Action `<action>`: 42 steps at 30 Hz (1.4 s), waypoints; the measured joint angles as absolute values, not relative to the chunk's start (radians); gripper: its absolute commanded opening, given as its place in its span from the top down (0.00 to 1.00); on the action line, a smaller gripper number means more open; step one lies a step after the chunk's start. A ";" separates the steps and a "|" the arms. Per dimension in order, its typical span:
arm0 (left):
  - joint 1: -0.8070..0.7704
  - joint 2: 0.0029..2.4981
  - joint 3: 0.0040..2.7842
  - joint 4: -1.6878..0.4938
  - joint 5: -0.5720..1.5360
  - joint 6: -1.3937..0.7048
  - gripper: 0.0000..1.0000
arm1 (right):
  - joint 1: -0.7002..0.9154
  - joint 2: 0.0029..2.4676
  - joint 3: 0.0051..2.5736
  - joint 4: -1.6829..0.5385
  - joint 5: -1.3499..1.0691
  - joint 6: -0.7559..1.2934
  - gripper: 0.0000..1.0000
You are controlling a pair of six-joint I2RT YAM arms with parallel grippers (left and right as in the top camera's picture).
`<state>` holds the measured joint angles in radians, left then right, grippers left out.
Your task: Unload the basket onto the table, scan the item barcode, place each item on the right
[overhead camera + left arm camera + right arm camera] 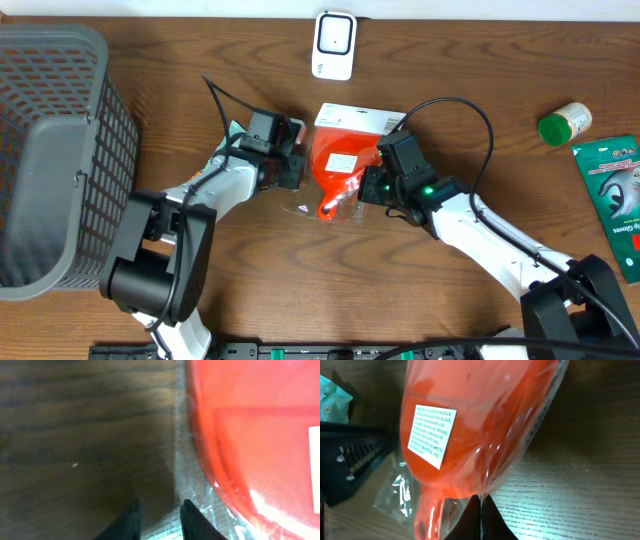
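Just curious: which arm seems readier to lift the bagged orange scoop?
Probably right: the right gripper is shut on the clear plastic bag holding the orange plastic scoop; the left gripper stands open beside it.

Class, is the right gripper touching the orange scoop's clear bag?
Touching. Right wrist view: the right gripper is shut, pinching the clear bag at its edge.

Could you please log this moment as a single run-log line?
item: bagged orange scoop on table | left gripper: slightly open at bag edge | right gripper: shut on bag edge
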<state>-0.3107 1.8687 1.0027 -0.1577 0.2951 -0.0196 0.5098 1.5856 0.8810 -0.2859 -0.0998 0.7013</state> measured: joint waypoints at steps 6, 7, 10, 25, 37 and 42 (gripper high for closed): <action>-0.287 1.872 1.001 -0.187 0.406 -0.034 0.87 | 0.488 1.586 0.881 -0.287 -0.103 0.698 0.99; -0.288 1.874 1.000 -0.195 0.421 -0.031 0.87 | 0.485 1.586 0.881 -0.287 -0.103 0.698 0.99; -0.288 1.875 0.999 -0.209 0.455 -0.026 0.73 | 0.485 1.586 0.881 -0.287 -0.104 0.695 0.99; -0.244 1.900 0.986 -0.238 0.784 -0.043 0.76 | 0.485 1.586 0.881 -0.287 -0.104 0.691 0.99; -0.238 1.904 0.983 -0.238 0.833 -0.045 0.93 | 0.485 1.586 0.881 -0.287 -0.103 0.684 0.99; -0.238 1.904 0.983 -0.236 0.833 -0.045 0.93 | 0.485 1.586 0.881 -0.272 -0.104 0.665 0.99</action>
